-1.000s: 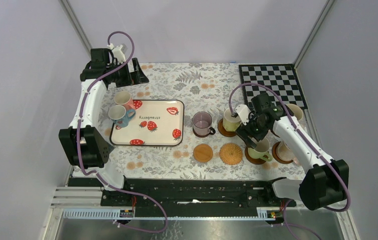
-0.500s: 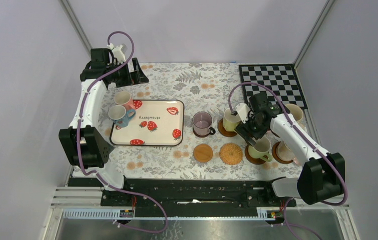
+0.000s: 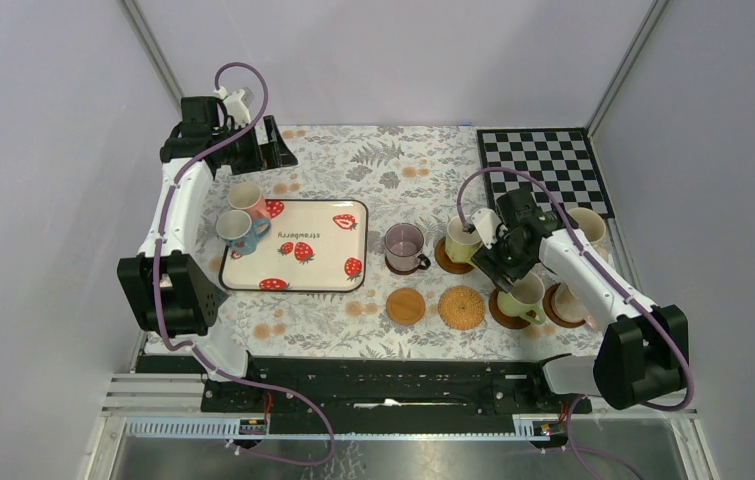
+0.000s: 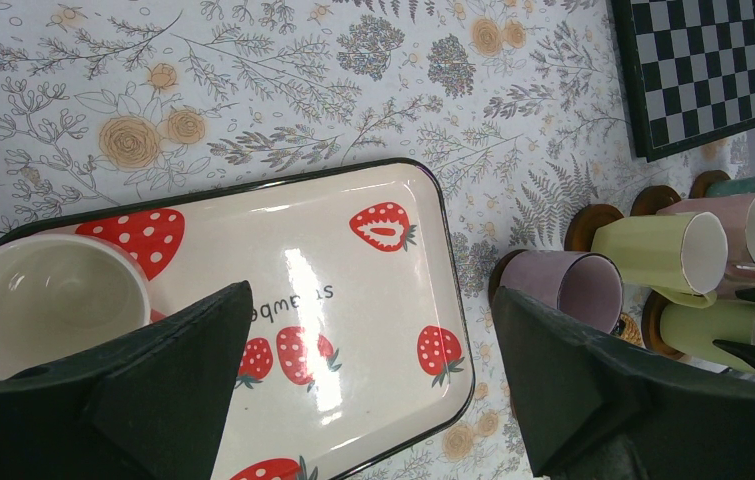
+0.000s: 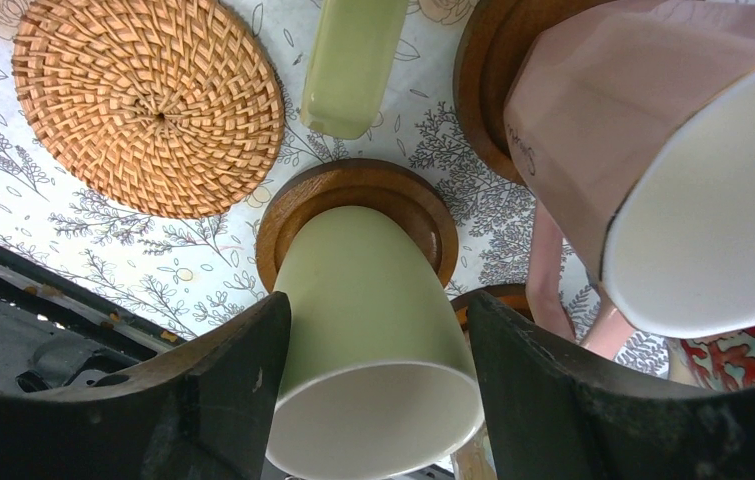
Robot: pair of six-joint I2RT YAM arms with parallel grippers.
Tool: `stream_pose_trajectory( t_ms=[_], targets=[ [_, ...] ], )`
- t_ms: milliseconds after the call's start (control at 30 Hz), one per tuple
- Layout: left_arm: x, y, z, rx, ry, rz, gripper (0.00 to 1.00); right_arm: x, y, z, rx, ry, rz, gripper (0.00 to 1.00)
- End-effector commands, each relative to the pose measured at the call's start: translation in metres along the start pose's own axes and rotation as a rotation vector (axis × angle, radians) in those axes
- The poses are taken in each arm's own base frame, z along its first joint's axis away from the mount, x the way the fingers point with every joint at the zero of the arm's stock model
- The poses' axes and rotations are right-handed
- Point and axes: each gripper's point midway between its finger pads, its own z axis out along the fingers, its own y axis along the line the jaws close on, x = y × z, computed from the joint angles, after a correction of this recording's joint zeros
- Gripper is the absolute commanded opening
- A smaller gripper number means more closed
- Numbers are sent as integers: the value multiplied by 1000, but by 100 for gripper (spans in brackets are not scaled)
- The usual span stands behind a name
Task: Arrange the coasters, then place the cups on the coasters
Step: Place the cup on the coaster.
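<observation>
Right hand (image 5: 378, 300) is at green mug (image 5: 363, 255) on dark coaster (image 5: 353, 185); grip cannot be told. Left hand (image 4: 371, 295) is held wide open over tray (image 4: 293, 215).

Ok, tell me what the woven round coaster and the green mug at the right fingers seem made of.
Woven round tan coaster: likely rattan or similar plant fibre, matt; coiled braided strands show. Pale green mug: probably glazed ceramic; smooth, faintly glossy wall, white inside.

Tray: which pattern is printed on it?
Red strawberries on the cream tray, clearest in the left wrist view.
</observation>
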Motion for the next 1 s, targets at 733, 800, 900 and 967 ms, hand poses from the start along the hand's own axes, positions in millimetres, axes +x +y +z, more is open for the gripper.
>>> stream_pose_trajectory(
  t_ms=[733,800,900,967],
  targets=[
    [-11,-3,1,13,-43,27,99,-2,21,-39,-68,-69,-14,100],
    [-10,-3,2,17,-41,23,99,11,30,-45,-97,-40,-16,100],
    [-8,-3,4,23,-44,20,99,29,40,-52,-118,6,-4,100],
    [-8,-3,5,27,-41,16,99,38,44,-56,-122,30,13,100]
  ],
)
